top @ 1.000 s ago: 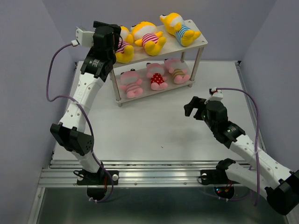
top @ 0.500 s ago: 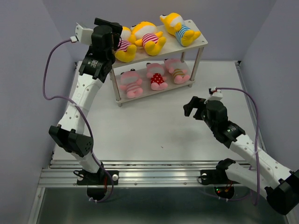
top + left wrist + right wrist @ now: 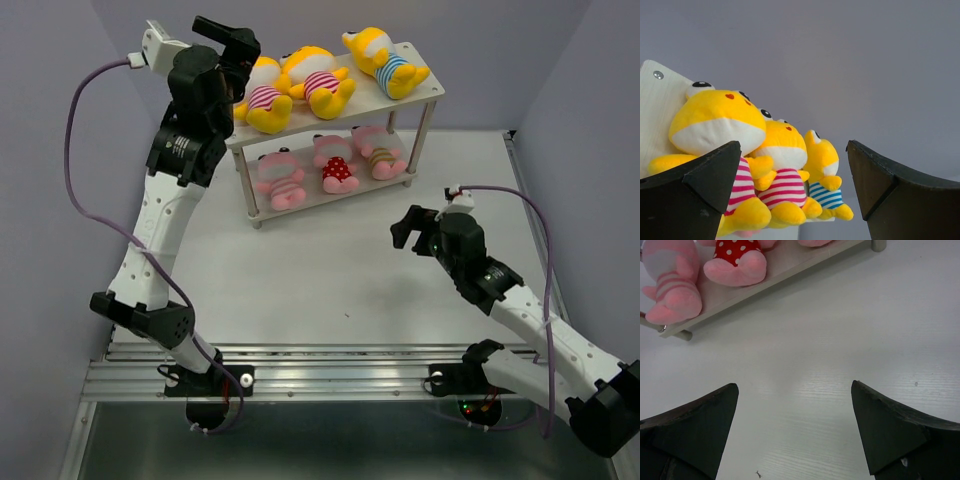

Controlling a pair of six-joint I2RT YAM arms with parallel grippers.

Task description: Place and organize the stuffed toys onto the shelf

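Note:
The shelf (image 3: 425, 92) stands at the back of the table. Three yellow stuffed toys (image 3: 318, 78) lie in a row on its top board; they also show in the left wrist view (image 3: 782, 165). Three pink stuffed toys (image 3: 335, 165) lie on the lower board (image 3: 790, 262); all three show at least partly in the right wrist view (image 3: 737, 260). My left gripper (image 3: 228, 40) is open and empty, raised beside the shelf's left end near the leftmost yellow toy (image 3: 715, 125). My right gripper (image 3: 412, 228) is open and empty, well above the table in front of the shelf's right end.
Grey walls close in the table on the left, back and right. A metal rail (image 3: 330, 375) runs along the near edge by the arm bases. Bare white tabletop (image 3: 320, 270) lies between the shelf and the arms.
My left gripper has lifted up and drawn back to the left, away from the leftmost yellow toy. The right arm has barely moved.

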